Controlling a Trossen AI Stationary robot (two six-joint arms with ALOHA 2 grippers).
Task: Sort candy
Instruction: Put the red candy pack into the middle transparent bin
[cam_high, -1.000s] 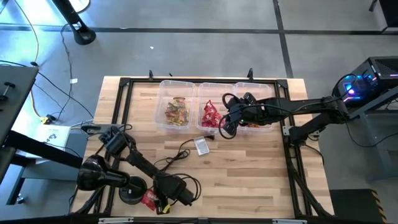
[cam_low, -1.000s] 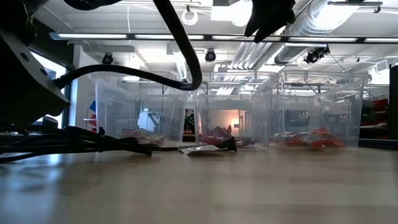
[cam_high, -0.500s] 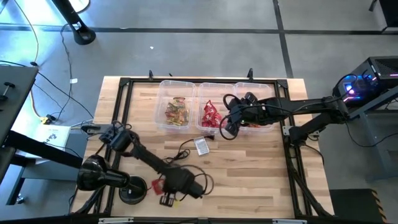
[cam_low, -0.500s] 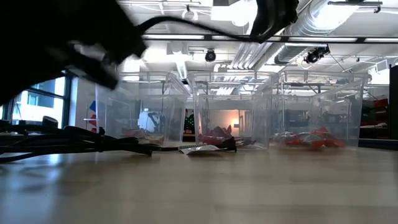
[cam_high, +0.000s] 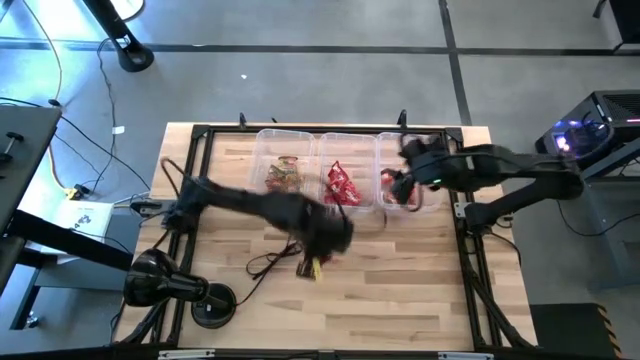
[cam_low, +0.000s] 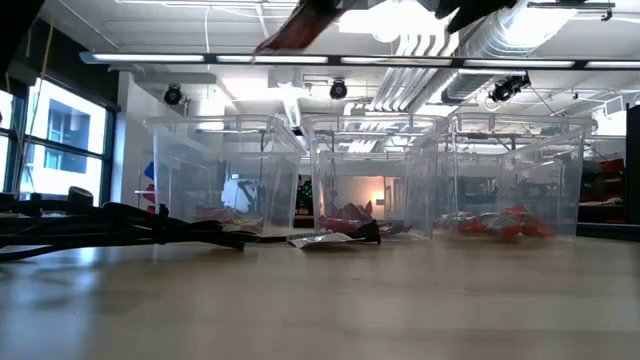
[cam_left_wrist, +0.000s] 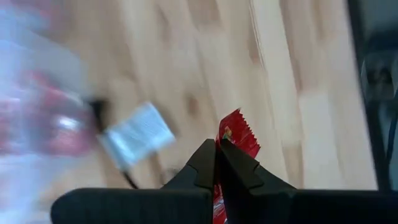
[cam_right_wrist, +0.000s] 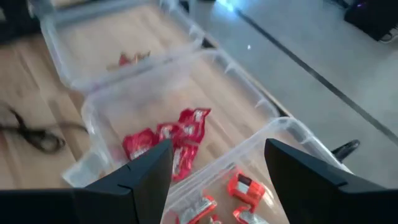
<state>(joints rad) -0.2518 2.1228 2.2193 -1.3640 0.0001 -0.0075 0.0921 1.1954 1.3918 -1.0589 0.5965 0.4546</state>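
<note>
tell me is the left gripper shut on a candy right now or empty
Shut on a candy. In the left wrist view the left gripper has its fingers pressed together on a red wrapped candy, whose crinkled end sticks out above the wooden table.

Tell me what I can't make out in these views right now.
- High view: the left gripper is motion-blurred; its fingers and load show only as a blur there.
- Left wrist view: the red candy it holds is half hidden behind the shut fingers; print unreadable.
- Low view: both arms are cut off by the top edge.
- Right wrist view: right bin runs off the frame.
</note>
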